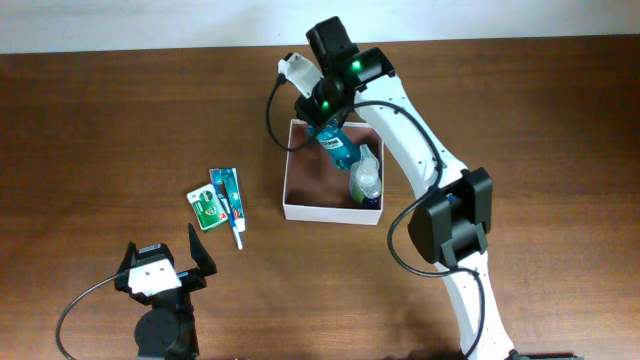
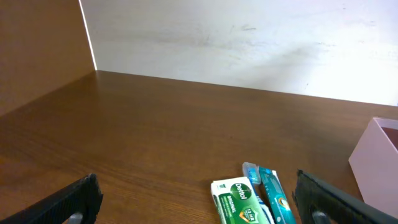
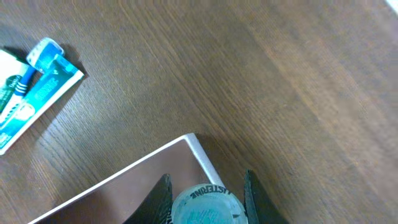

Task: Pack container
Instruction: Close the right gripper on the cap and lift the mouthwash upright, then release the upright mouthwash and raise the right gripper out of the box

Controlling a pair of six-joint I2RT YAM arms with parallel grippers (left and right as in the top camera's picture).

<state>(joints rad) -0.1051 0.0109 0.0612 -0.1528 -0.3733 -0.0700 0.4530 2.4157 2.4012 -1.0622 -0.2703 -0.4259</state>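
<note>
Matt wood-grain table, smooth cardboard container, glossy translucent plastic mouthwash bottle

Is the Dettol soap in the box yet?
No, the soap lies on the table, left of the box.

The overhead camera looks down at a slant on much of the table. The left wrist camera sits low, facing across the tabletop to a pale wall, and shares the soap packet and toothbrush pack with the overhead. The right wrist camera looks steeply down, close above the mouthwash bottle and a corner of the container.
</note>
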